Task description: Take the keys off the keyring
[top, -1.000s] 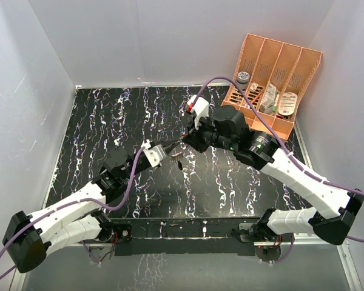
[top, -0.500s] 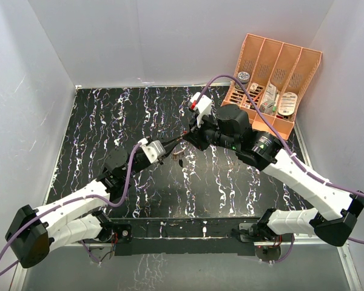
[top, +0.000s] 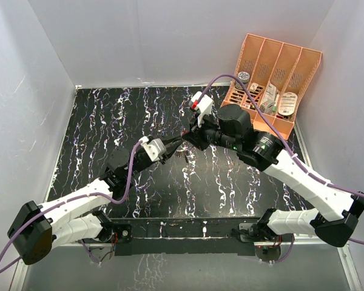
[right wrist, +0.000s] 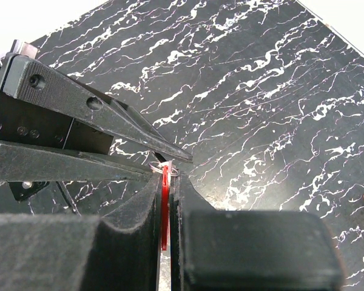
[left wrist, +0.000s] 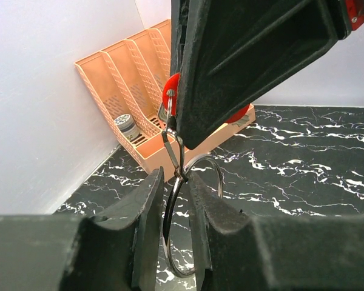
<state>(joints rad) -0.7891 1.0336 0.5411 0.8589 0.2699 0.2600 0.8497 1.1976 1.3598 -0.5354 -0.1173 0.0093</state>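
Seen from its own wrist, the left gripper stands slightly parted around the keyring. The right wrist view shows the right gripper pinching the red piece.

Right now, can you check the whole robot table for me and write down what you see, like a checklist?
Surface: black table with white veins.
Job's things: the keyring is up in the air between the two grippers. The keys hang just under them. The red piece is pinched.
Clutter: an orange organiser in the far right corner, with a grey-lidded jar and other small bits in its slots.
Grippers: the left gripper has its jaws a little apart, with the keyring wire between them. The right gripper is shut on the red piece.
Cables: a purple cable loops along each arm.
Surroundings: white walls; nothing else seen.
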